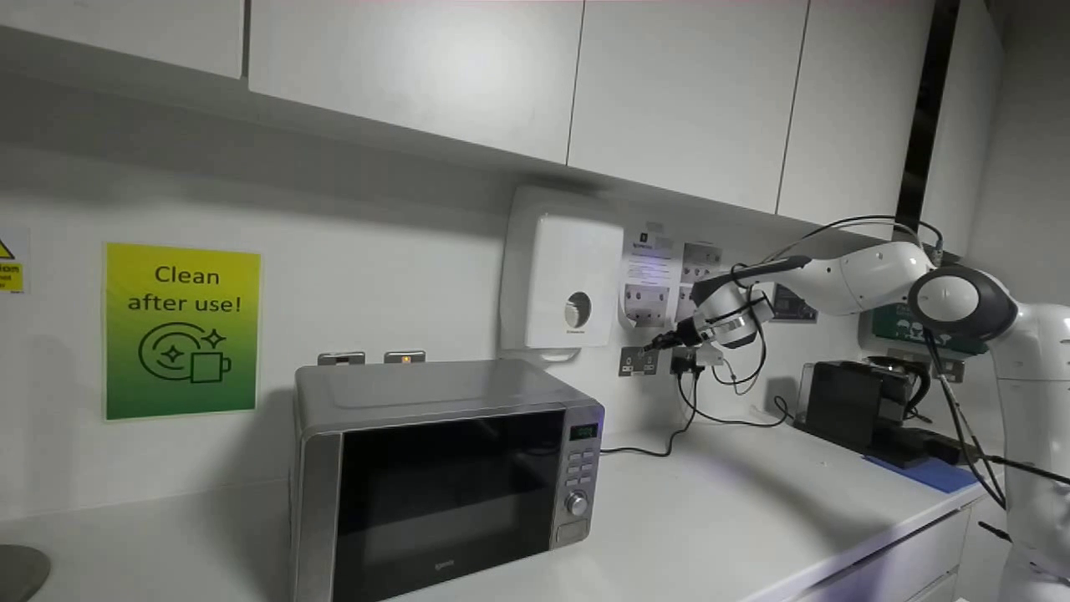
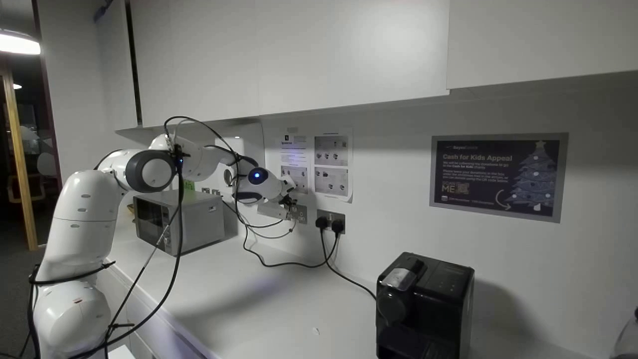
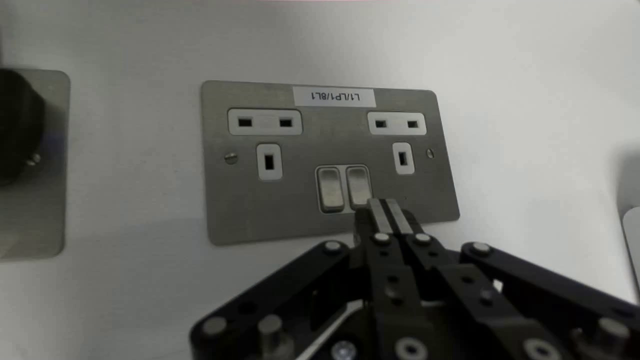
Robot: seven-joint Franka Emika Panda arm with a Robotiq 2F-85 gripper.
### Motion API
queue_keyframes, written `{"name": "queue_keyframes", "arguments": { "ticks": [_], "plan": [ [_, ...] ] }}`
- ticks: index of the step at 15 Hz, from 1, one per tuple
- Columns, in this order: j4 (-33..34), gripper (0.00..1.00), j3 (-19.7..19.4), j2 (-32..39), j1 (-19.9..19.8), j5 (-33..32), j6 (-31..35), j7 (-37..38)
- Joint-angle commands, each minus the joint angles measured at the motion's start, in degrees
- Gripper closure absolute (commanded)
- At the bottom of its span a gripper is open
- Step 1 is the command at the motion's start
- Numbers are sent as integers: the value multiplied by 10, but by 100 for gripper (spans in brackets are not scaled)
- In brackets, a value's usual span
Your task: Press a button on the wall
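The white wall [image 1: 368, 276] runs behind the counter and also shows in the wrist view [image 3: 135, 145]. It bears a grey double socket plate [image 3: 280, 210], seen in both exterior views [image 1: 633, 364] [image 2: 301, 213]. Two metal rocker switches, a left one [image 3: 330, 190] and a right one [image 3: 358, 184], sit low in the plate's middle. My gripper [image 3: 384, 202] is shut and empty, pointing at the plate. Its fingertips overlap the lower right corner of the right switch in the wrist view; I cannot tell whether they touch. In both exterior views the gripper [image 1: 656, 344] [image 2: 289, 202] is right at the plate.
A microwave [image 1: 451, 493] stands on the counter [image 1: 694, 510]. A paper dispenser [image 1: 556, 267] hangs on the wall. Black plugs [image 2: 322, 222] with trailing cables fill the neighbouring socket. A coffee machine [image 2: 423, 304] stands farther along. Cabinets [image 1: 685, 92] hang above.
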Motion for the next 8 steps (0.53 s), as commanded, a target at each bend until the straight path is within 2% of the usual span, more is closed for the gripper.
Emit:
{"name": "queue_keyframes", "arguments": {
  "ticks": [1,8],
  "plan": [
    [23,100,9,17,-1,19,32,-32],
    [23,100,12,30,1,10,62,-52]
  ]
}}
